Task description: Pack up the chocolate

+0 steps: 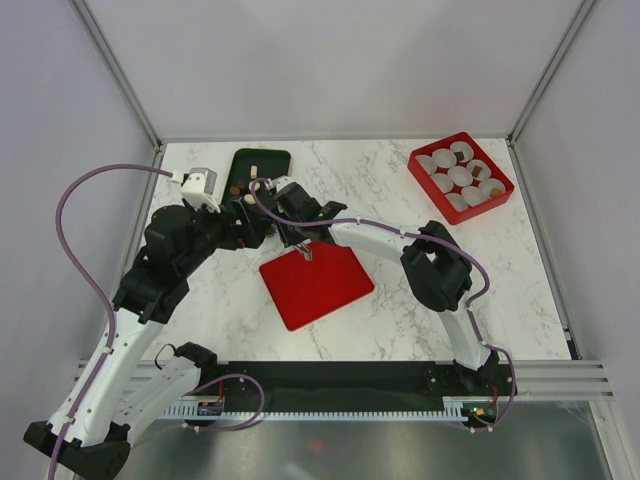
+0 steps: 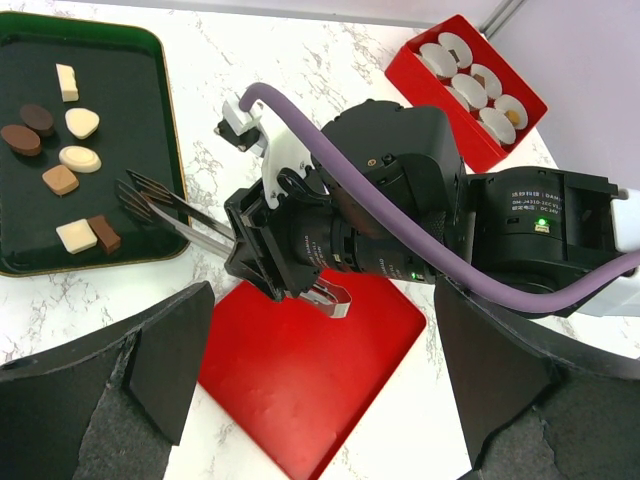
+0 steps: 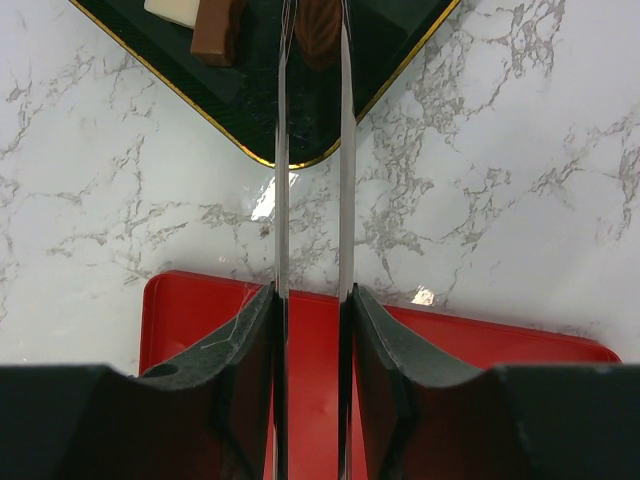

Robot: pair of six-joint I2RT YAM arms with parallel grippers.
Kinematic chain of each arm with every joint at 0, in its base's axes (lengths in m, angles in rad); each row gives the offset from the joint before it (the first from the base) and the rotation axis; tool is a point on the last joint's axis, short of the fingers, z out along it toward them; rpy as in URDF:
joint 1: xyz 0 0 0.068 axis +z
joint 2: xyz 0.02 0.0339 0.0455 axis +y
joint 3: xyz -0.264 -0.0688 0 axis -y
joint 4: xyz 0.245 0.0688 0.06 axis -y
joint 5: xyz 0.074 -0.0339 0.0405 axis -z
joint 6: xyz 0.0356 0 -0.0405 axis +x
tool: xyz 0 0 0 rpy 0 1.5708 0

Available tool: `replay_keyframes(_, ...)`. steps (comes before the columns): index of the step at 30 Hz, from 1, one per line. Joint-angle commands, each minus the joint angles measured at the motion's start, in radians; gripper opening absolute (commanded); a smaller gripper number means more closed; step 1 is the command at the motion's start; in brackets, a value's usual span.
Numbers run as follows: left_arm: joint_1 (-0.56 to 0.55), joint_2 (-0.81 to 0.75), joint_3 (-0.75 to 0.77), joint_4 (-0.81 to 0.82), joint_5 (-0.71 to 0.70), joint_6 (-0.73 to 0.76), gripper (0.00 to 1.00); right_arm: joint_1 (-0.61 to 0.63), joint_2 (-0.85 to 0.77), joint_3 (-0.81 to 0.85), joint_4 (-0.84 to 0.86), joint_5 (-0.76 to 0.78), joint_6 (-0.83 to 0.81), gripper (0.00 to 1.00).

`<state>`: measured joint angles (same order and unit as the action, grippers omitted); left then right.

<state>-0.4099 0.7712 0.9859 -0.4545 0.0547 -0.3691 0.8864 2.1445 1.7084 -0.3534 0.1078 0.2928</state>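
Several chocolates, brown (image 2: 21,139), dark brown and cream-white (image 2: 81,122), lie in a dark green tray (image 2: 140,90) at the back left (image 1: 268,158). My right gripper (image 3: 312,300) is shut on thin metal tongs (image 3: 281,180), whose tips (image 2: 140,190) reach over the tray's near corner. A brown ridged piece (image 3: 318,25) shows between the tong arms; I cannot tell whether it is gripped. My left gripper (image 2: 320,400) is open and empty above the near end of the tray, close beside the right wrist (image 1: 295,210).
A red box (image 1: 418,170) with several white pleated paper cups stands at the back right; at least one cup holds a brown chocolate (image 2: 513,117). The red lid (image 1: 315,282) lies in the middle of the marble table. Metal frame posts stand at the corners.
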Motion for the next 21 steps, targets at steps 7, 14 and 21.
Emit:
replay_keyframes(7,0.003,-0.007,-0.001,0.046,-0.007,-0.014,1.00,-0.012,-0.058,0.062,0.010,-0.046,0.031,0.37)
replay_keyframes(14,0.002,-0.007,-0.001,0.046,-0.006,-0.016,1.00,-0.044,-0.090,0.060,0.010,-0.094,0.054,0.36)
replay_keyframes(21,0.003,-0.004,0.000,0.046,-0.003,-0.016,1.00,-0.121,-0.149,0.027,0.013,-0.106,0.069,0.36)
